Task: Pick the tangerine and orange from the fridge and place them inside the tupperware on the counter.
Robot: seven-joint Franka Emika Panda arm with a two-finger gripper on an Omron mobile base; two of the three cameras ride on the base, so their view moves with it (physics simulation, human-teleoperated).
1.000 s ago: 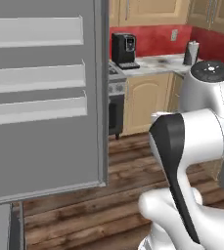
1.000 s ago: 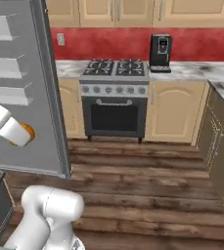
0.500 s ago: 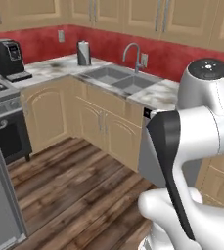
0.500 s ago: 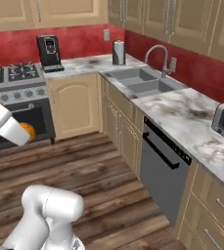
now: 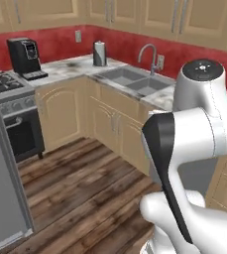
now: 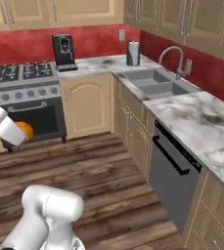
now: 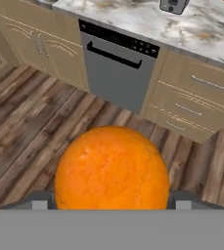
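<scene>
I've got an orange fruit [image 7: 112, 168] clamped in the gripper [image 7: 108, 199] for carrying; marble counter [image 7: 133, 19] at twelve o'clock.

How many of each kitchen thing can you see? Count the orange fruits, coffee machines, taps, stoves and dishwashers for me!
Orange fruit, held in the gripper: 1
Coffee machine: 1
Tap over the sink: 1
Stove: 1
Dishwasher: 1
Total: 5 things
</scene>
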